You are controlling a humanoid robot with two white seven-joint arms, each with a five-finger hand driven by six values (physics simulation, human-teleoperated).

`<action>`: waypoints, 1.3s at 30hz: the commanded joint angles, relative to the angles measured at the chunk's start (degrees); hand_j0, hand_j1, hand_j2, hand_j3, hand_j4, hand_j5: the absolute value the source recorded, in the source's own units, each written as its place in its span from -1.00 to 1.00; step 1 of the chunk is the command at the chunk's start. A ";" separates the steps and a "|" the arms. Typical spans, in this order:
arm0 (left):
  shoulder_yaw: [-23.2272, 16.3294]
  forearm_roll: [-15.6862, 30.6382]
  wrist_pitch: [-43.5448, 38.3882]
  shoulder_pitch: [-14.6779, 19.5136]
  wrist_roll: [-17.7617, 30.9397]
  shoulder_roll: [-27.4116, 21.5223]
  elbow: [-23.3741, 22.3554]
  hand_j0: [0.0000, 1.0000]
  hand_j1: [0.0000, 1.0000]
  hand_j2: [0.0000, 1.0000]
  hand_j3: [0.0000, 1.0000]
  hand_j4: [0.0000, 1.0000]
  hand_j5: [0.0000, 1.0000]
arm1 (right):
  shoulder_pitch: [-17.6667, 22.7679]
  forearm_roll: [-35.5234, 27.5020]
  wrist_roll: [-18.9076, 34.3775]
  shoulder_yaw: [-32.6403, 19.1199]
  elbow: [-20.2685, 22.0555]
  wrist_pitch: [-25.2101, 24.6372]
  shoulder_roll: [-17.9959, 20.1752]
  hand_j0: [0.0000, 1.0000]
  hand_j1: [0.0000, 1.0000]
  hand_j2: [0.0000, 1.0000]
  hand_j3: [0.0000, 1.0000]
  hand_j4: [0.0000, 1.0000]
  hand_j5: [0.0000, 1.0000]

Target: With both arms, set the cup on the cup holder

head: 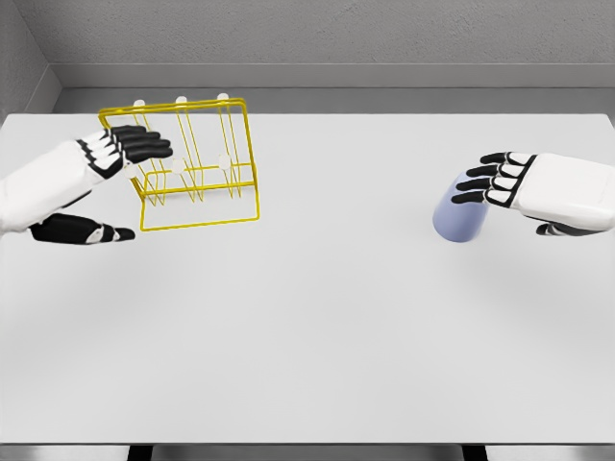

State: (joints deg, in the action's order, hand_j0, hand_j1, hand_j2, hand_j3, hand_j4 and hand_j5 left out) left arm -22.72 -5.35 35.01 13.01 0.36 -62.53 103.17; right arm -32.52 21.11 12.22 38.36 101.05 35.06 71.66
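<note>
A pale blue cup [458,217] stands on the white table [317,327] at the right. My right hand [502,204] is beside it, with its black fingers [485,177] stretched over the cup's top right edge and the thumb held back to the right; the hand is open and not closed around the cup. At the upper left stands a yellow wire cup holder [197,168] with white-tipped pegs. My left hand [144,190] is open at its left end, fingers [144,144] lying across the upper wires and the thumb [86,231] spread low, away from the frame.
The table's far edge meets a grey wall behind the holder. Bare tabletop stretches between the holder and the cup and down to the front edge.
</note>
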 commanded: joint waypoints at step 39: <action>-23.24 23.54 -0.01 0.97 2.45 3.38 0.01 1.00 1.00 1.00 1.00 1.00 1.00 | -18.02 6.13 14.23 15.08 -26.26 -0.06 -22.18 1.00 1.00 1.00 1.00 1.00 1.00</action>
State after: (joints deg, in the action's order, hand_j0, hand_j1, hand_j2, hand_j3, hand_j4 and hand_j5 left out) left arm -44.86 17.05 35.01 13.97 2.16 -59.07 103.20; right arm -50.54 27.28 26.48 52.91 75.48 35.12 49.76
